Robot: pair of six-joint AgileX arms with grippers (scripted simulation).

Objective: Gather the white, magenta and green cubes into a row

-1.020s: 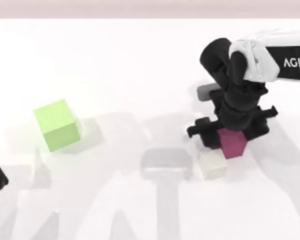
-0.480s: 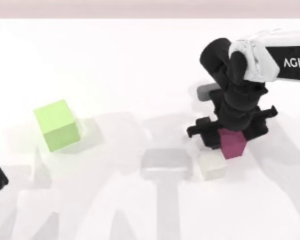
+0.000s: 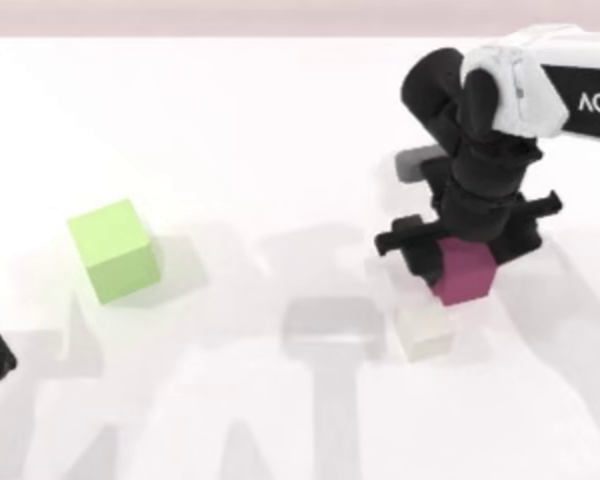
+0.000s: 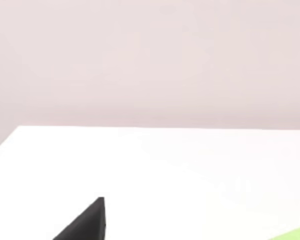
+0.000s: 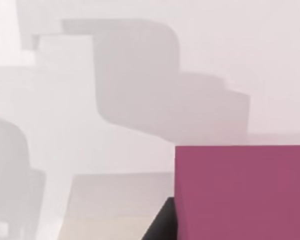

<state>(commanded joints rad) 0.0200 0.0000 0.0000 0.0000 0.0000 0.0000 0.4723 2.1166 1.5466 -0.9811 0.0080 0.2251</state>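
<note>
Top view: your right gripper (image 3: pixel 464 262) clamps magenta cube (image 3: pixel 464 272), table right, just above-right of white cube (image 3: pixel 424 329). Green cube (image 3: pixel 113 249) sits far left. Left arm parked at left edge; claw state undeterminable.

A plain white worktop (image 3: pixel 260 140) fills nearly the whole top view. Soft grey shadows (image 3: pixel 330 325) lie across its near half, the darkest a rounded block shape near the middle. Along the far edge runs a pale pinkish strip of background (image 3: pixel 280 18), which the left wrist view shows as a blank wall (image 4: pixel 150 60) behind the worktop.
</note>
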